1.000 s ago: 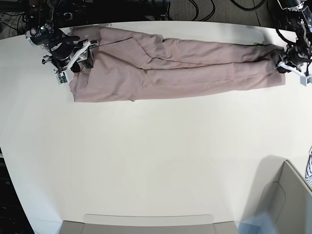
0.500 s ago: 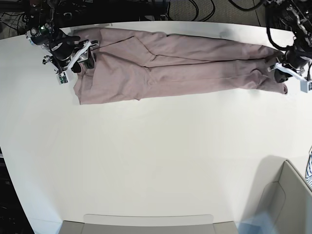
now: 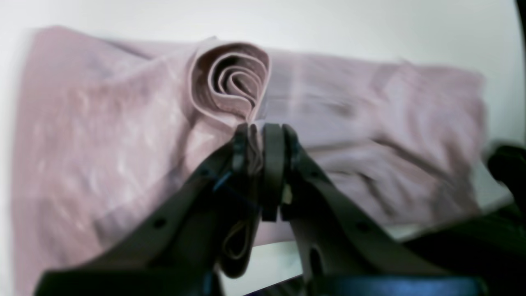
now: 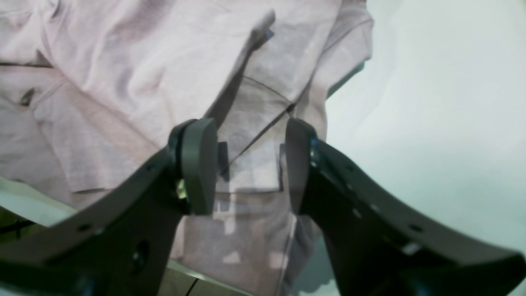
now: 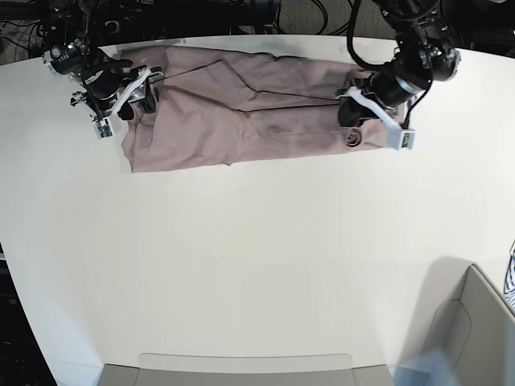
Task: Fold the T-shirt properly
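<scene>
While the shirt (image 5: pixel 241 108) lies long across the far side of the table (image 5: pixel 257 265), the left gripper (image 3: pixel 263 135) pinches its bunched end tight. At the other end, the right gripper (image 4: pixel 250 164) hangs open just over the cloth, holding nothing.

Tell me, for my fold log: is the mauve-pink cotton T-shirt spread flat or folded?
Folded: the mauve-pink cotton T-shirt lies as a long doubled band, its end curled.
</scene>
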You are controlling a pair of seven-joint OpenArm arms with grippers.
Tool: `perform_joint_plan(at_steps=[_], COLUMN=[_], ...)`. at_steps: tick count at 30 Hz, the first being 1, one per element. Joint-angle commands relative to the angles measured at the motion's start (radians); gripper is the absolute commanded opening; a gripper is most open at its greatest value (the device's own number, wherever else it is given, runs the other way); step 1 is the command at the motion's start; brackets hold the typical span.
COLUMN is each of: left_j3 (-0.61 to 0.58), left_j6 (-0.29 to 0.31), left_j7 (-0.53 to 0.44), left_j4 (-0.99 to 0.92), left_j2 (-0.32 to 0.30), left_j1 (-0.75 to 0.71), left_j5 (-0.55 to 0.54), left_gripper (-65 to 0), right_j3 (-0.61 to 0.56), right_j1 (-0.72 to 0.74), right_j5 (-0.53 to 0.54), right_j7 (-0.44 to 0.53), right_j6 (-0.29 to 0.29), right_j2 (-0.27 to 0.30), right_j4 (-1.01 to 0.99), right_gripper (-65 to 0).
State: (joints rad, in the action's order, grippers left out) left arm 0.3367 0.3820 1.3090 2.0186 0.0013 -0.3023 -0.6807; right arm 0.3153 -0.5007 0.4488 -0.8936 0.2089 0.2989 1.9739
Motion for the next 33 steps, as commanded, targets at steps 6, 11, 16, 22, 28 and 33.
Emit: perform_joint_plan(at_steps=[6,11,16,22,28,33], left_j3=[-0.161,-0.259,-0.281,-0.308,-0.317,-0.316], left_j6=[-0.001,-0.001,-0.001,-0.002,0.005,0.005], left_j7=[-0.056,-0.105,-0.141,-0.144,-0.144,-0.144], left_j4=[0.015,-0.012,-0.015,-0.011,0.001,0.001], left_j2=[0.061,0.068,0.072,0.067,0.067,0.065], left_j1=[0.025,0.025,0.025,0.021,0.019,0.018], left_j5=[0.169,0.26,0.272,0.269,0.269,0.269], left_gripper=[-65.0,-65.0,-65.0,-51.0,-56.9,-59.7], right_j3=[0.002,0.002,0.002,0.002,0.012,0.175], right_j1=[0.0,-0.005,-0.005,-0.003,0.003,-0.022], right_j5=[0.009,0.009,0.009,0.009,0.035,0.298], right_j7=[0.018,0.018,0.018,0.018,0.044,0.11], right_j6=[0.001,0.001,0.001,0.001,0.001,0.001], right_j2=[0.01,0.01,0.01,0.01,0.009,0.01], right_j4=[0.017,0.017,0.017,0.017,0.018,0.008], right_gripper=[-37.7,-37.7,-37.7,-37.7,-37.7,-37.8])
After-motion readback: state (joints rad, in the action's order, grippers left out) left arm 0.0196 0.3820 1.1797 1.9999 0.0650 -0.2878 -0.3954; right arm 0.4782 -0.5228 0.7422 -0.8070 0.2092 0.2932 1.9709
